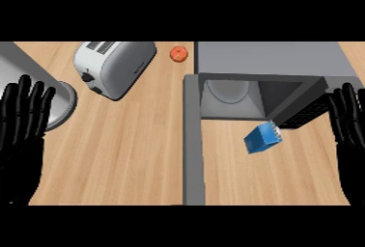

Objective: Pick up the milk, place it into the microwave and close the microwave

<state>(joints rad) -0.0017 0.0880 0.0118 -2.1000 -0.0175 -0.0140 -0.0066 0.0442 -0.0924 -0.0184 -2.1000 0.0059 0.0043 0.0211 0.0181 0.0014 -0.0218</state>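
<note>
We have one view, from head height, looking steeply down onto the pale wooden worktop (121, 154), close enough that its surface fills the frame from edge to edge.

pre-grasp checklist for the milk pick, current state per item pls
1. Milk carton in view and unobstructed: ok, the blue carton lies tilted on the counter just in front of the microwave.
2. Microwave open: ok, door swung out towards the robot, cavity visible.
3. Cavity free for the carton: ok as far as visible, only the turntable plate shows.
4. Right hand free: ok, open, fingers up at the right edge, not touching the carton.
5. Left hand free: ok, open at the left edge.
6. Toaster and red object out of the path: ok, both left of the door.
</note>
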